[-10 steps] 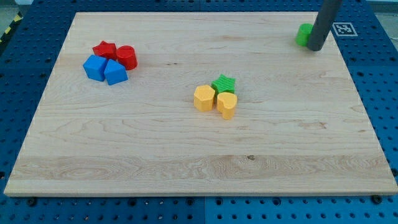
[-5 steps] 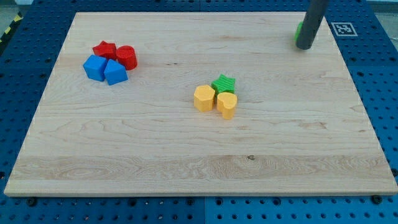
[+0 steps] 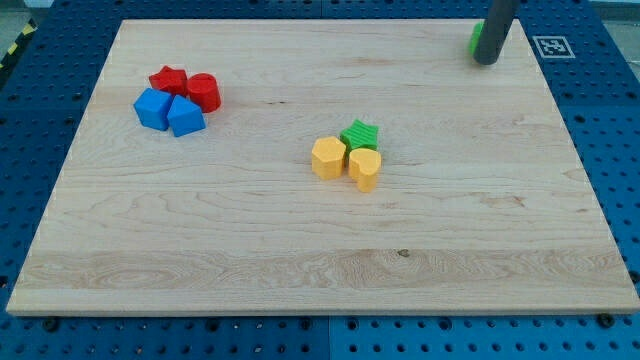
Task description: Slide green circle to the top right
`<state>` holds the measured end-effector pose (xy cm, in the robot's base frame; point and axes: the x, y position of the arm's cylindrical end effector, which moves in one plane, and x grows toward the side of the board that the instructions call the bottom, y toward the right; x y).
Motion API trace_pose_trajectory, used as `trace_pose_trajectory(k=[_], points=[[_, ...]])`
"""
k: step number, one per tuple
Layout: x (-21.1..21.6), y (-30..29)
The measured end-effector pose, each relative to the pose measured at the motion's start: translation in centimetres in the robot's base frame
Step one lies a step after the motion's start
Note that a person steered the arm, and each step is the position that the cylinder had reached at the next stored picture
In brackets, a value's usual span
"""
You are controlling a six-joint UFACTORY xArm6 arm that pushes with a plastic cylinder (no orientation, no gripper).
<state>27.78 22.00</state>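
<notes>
A plain dark grey rod — smooth, round — ending at my tip (image 3: 485,62).

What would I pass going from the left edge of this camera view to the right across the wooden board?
Blue blocks → red blocks → orange-yellow hexagon block → yellow block → green circle, mostly hidden behind the rod → my tip.

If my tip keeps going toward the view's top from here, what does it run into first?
My tip sits beside the green circle, mostly hidden behind the rod. Pushing upward, it likely meets that block first, then the board's top edge; depth is unclear.
</notes>
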Motion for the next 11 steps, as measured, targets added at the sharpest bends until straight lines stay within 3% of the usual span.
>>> trace_pose_trajectory(k=[8, 10, 11], points=[[-4.5, -1.9], [-4.6, 0.2], [-3.4, -1.6]])
